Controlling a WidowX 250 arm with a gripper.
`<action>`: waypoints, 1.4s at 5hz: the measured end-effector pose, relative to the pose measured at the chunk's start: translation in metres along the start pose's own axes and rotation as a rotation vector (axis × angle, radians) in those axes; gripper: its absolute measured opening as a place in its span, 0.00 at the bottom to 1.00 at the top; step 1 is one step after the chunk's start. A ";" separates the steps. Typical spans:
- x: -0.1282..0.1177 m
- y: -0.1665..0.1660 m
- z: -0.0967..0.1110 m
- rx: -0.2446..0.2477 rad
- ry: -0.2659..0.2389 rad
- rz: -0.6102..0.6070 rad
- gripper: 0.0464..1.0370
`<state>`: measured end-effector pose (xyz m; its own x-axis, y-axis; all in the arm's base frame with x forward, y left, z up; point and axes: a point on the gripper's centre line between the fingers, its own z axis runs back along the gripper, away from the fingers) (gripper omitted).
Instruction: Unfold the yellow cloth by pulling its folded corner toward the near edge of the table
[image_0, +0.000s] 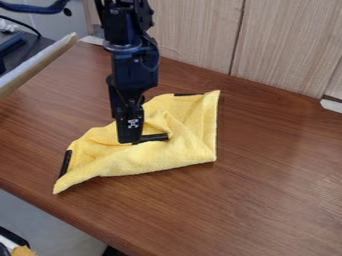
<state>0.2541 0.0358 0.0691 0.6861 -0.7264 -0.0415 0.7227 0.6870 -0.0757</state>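
Cloth (190, 147), yellow and rumpled, lies left of centre on the brown table (267, 200), partly hidden by my gripper (129, 141). Whether I am wide, narrow or pinching it, I cannot tell.

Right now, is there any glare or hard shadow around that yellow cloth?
Camera view: a faint, pale sheen on the brown tabletop towards the right; soft shading in the folds of the yellow cloth, without harsh glare; the claw mostly dark.
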 end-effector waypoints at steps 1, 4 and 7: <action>0.000 -0.001 -0.007 -0.024 0.017 0.003 0.96; 0.020 0.021 -0.010 0.009 0.032 -0.064 0.96; 0.049 0.034 -0.026 0.061 0.046 -0.262 0.95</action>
<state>0.3103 0.0228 0.0382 0.4714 -0.8788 -0.0739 0.8798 0.4745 -0.0298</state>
